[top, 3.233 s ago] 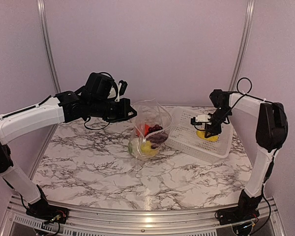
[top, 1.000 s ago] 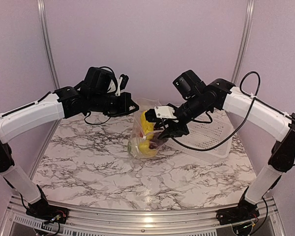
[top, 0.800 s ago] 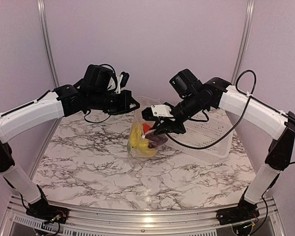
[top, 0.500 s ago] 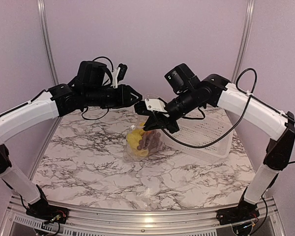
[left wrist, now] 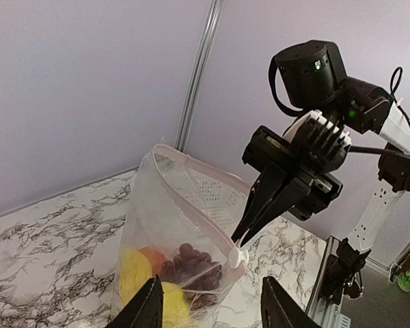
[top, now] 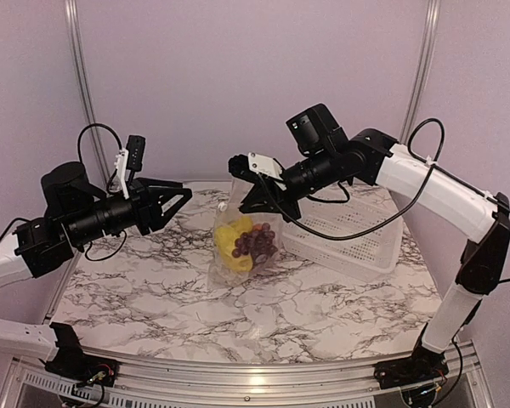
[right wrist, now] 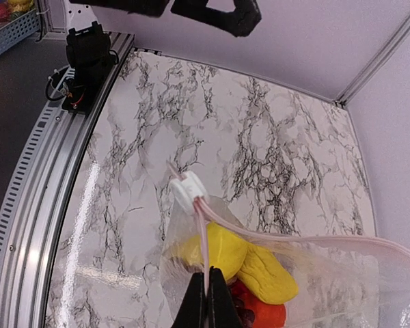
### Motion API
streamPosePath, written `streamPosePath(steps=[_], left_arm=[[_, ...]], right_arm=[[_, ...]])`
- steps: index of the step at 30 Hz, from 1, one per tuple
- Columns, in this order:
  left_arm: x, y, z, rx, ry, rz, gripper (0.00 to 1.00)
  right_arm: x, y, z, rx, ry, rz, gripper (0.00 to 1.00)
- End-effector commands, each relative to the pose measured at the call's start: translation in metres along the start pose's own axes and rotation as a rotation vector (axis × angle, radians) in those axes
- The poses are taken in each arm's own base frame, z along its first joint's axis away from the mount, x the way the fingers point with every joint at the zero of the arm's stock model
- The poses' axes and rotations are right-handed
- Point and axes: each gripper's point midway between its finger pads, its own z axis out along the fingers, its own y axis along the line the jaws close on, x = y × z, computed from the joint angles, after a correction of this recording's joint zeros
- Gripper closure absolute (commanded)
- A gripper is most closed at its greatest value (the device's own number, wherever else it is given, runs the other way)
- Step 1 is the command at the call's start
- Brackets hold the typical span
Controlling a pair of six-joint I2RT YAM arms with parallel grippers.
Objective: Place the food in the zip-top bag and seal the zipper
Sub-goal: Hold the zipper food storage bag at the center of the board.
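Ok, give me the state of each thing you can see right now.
zip-top bag: held upright, mouth open.
zipper: unsealed, slider at one end.
food: inside the bag.
right tool: shut on the zipper.
left tool: open, apart from the bag.
basket: upright, beside the bag.

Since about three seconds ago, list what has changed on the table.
The right gripper carried a yellow piece from the basket over to the bag and dropped it in. It then pinched the bag's top edge and now holds it up. The left gripper let go of the bag's mouth, opened and pulled back to the left. The basket kept its place.
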Motion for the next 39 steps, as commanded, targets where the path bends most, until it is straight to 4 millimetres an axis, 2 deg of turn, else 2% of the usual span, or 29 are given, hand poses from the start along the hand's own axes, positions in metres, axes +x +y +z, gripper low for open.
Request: streamPosePath(steps=[1, 9, 17, 24, 31, 39], left_arm=[[0.026, -0.005, 0.002, 0.042, 0.021, 0.123, 0.49], [0.047, -0.007, 0.026, 0.05, 0.079, 0.197, 0.52], [0.049, 0.002, 0.044, 0.012, 0.061, 0.248, 0.58], [0.049, 0.0, 0.058, 0.032, 0.062, 0.3, 0.64], [0.051, 0.002, 0.062, 0.028, 0.061, 0.31, 0.75], [0.05, 0.007, 0.061, 0.0, 0.049, 0.318, 0.97]], right_arm=[[-0.035, -0.011, -0.01, 0.036, -0.105, 0.008, 1.0], [-0.039, -0.017, -0.003, 0.025, -0.111, 0.039, 1.0], [-0.039, -0.017, -0.001, 0.014, -0.112, 0.047, 1.0], [-0.038, -0.017, 0.0, 0.016, -0.106, 0.052, 1.0], [-0.035, -0.018, 0.0, 0.02, -0.1, 0.054, 1.0], [-0.035, -0.019, 0.002, 0.021, -0.097, 0.057, 1.0]])
